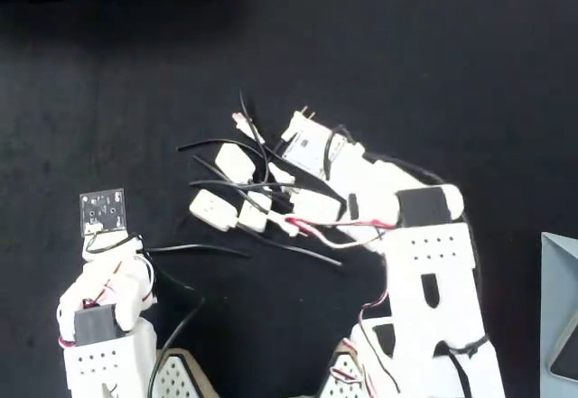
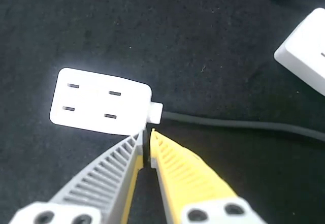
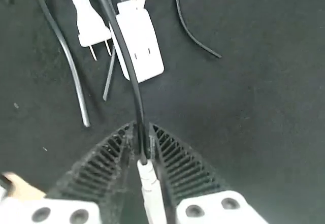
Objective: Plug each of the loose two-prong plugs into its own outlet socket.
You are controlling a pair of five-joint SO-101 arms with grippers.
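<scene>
A: Start with the left gripper (image 2: 148, 136). What are its fingers doing?
B: They are pressed together, grey against yellow, with nothing I can make out between them. The tips sit just beside the neck of the double socket (image 2: 101, 102), where its black cord (image 2: 238, 125) leaves.
A: How does that socket lie?
B: It lies flat on the black table (image 2: 213, 26) with its four slots facing up. Its long axis runs across the line of the fingers, and the cord end is the end nearest the tips.
A: And the right gripper (image 3: 143, 130)?
B: It is clamped on the held cord (image 3: 136, 89), just where that cord joins a white neck (image 3: 150, 186) running back under the wrist. I cannot tell whether the neck belongs to a plug or a socket.
A: What lies past it?
B: The held cord runs ahead along one edge of a long socket (image 3: 144, 46), whose long axis nearly follows the fingers' line. Just beside it lies a loose plug (image 3: 91, 21), its prongs pointing back toward the gripper and its body away.
A: Which arm is nearer that plug?
B: The right, I judge. From above it reaches into the pile (image 1: 237, 163), while the left arm (image 1: 104, 344) stands well apart from it. The plug would need turning about, prongs toward the slots.
</scene>
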